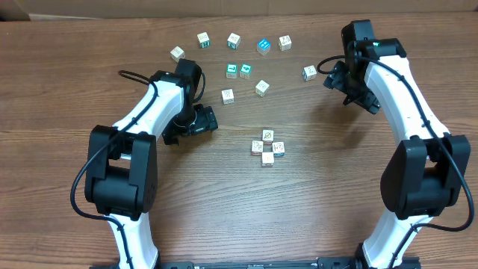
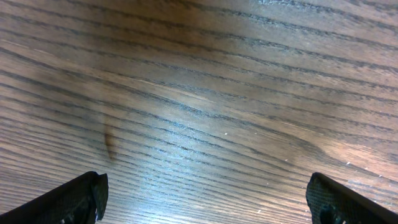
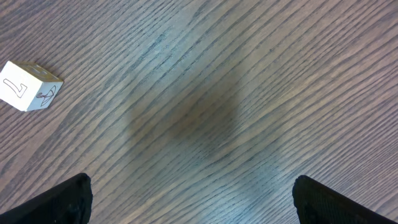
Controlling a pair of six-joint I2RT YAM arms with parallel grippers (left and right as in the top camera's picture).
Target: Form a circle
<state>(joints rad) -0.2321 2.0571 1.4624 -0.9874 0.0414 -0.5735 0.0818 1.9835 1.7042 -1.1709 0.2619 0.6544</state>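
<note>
The circle [image 1: 267,147] is a tight ring of small whitish cubes with printed marks, lying mid-table right of centre. My left gripper [image 1: 202,122] hangs to its left, a clear gap away. In the left wrist view its jaws [image 2: 205,205] stand wide apart over bare wood, holding nothing. My right gripper [image 1: 352,91] is up at the back right, well away from the ring. Its jaws [image 3: 193,199] are also wide open and empty. One loose cube [image 3: 28,87] lies off to the upper left of them.
Several loose cubes lie scattered along the back: whitish ones [image 1: 203,39] [image 1: 284,42] [image 1: 228,96], teal-faced ones [image 1: 239,71] and a blue-faced one [image 1: 263,46]. Another cube [image 1: 309,72] sits just left of the right gripper. The wooden table [image 1: 314,209] stretches toward the front.
</note>
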